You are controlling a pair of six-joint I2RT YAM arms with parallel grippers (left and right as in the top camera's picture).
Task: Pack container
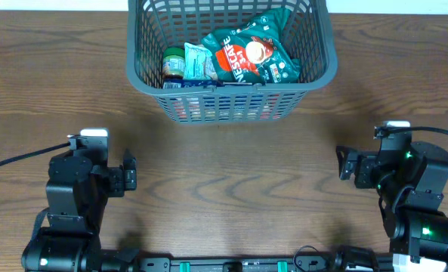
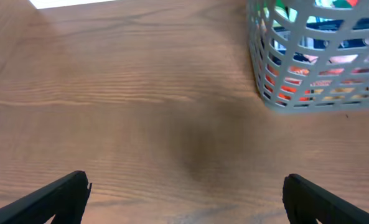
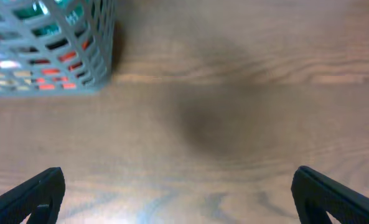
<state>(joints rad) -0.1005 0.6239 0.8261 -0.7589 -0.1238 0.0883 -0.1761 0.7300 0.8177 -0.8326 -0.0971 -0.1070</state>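
The container, a dark grey slotted basket (image 1: 322, 53), stands at the back middle of the wooden table. Inside it lie a green Nescafe bag (image 1: 254, 53), a pale blue packet (image 1: 199, 62) and a small green-lidded jar (image 1: 173, 64). The basket's corner also shows in the left wrist view (image 2: 315, 62) and the right wrist view (image 3: 60, 50). My left gripper (image 2: 184, 193) is open and empty over bare wood at the front left. My right gripper (image 3: 181, 193) is open and empty over bare wood at the front right.
The wooden table (image 1: 231, 166) stretches between the two arms and the basket. A white edge (image 2: 66, 2) shows at the table's far side in the left wrist view.
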